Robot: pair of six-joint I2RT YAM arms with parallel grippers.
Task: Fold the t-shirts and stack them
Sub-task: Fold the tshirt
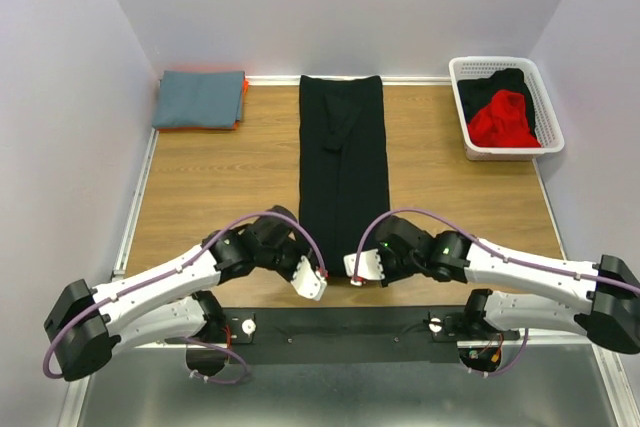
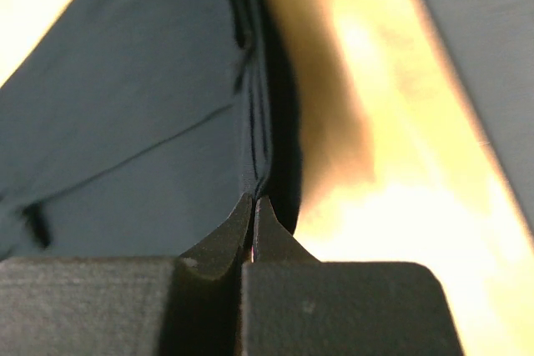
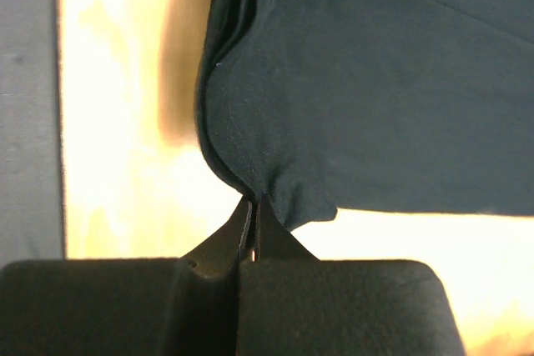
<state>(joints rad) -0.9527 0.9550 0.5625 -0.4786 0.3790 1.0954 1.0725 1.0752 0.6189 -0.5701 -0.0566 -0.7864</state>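
Corners are what I am pinching: left fingers [image 2: 229,235] and right fingers [image 3: 235,243] are each squeezing one near corner of the long black cloth t-shirt [image 1: 343,147], readying an even fold.

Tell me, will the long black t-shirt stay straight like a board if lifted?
Probably not: the black t-shirt is thin, wrinkled cloth, so it should droop. With the left tool and right tool pinching only its near corners, the middle would likely sag and its layers could slip.

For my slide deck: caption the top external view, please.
Left gripper and right gripper shut on the near end of a lengthwise-folded black t-shirt; folded stack far left.
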